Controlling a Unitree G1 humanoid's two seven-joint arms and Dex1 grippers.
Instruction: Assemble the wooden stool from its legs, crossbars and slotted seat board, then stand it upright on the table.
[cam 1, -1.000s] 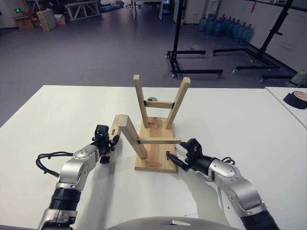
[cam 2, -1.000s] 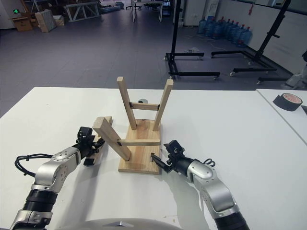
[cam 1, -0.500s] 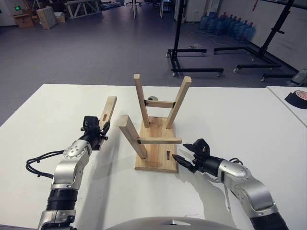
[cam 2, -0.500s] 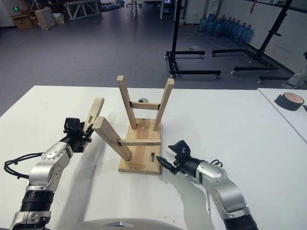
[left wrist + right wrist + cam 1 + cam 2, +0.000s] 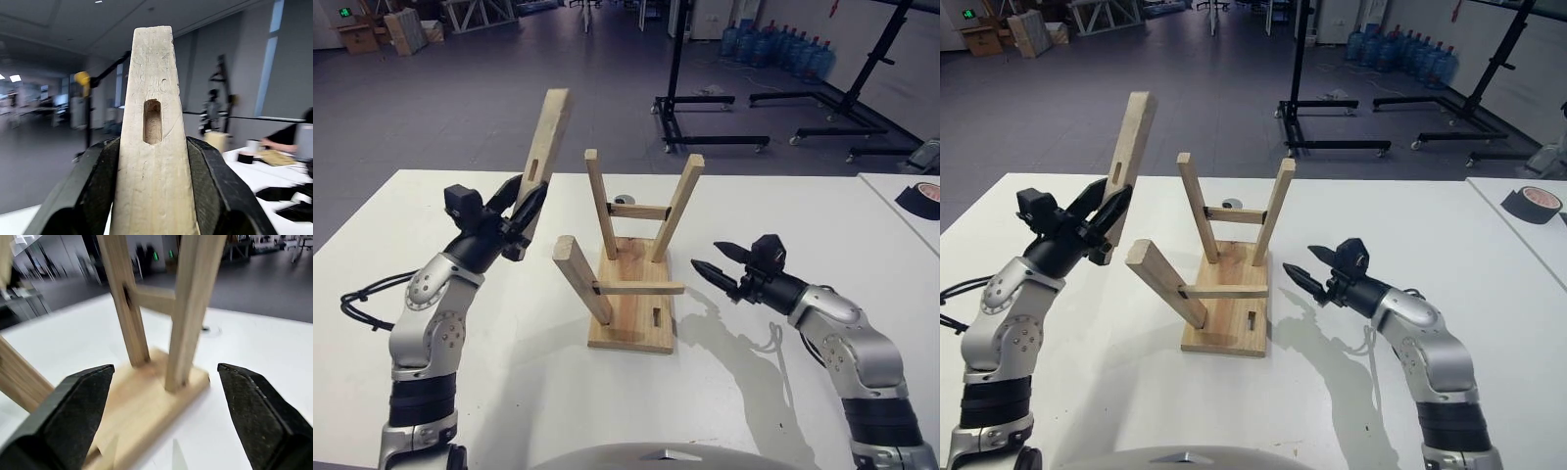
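Pale wooden slotted seat board (image 5: 625, 331) lies flat on white table (image 5: 803, 215). 2 pale wooden upright legs (image 5: 600, 201) stand at board's far end, joined by short wooden crossbar (image 5: 641, 211). Tilted 3rd leg (image 5: 582, 279) leans out over board's near-left side, second crossbar (image 5: 641, 288) running from it across the board. Left gripper (image 5: 527, 208), left of board and off the table, pinches loose slotted wooden leg (image 5: 548, 132) near its lower end, leg pointing up. Right gripper (image 5: 706, 256) hovers right of board, fingers spread, nothing between them.

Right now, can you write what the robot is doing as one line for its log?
left hand: shut on loose leg, raised | right hand: open, empty | seat board: one slot empty
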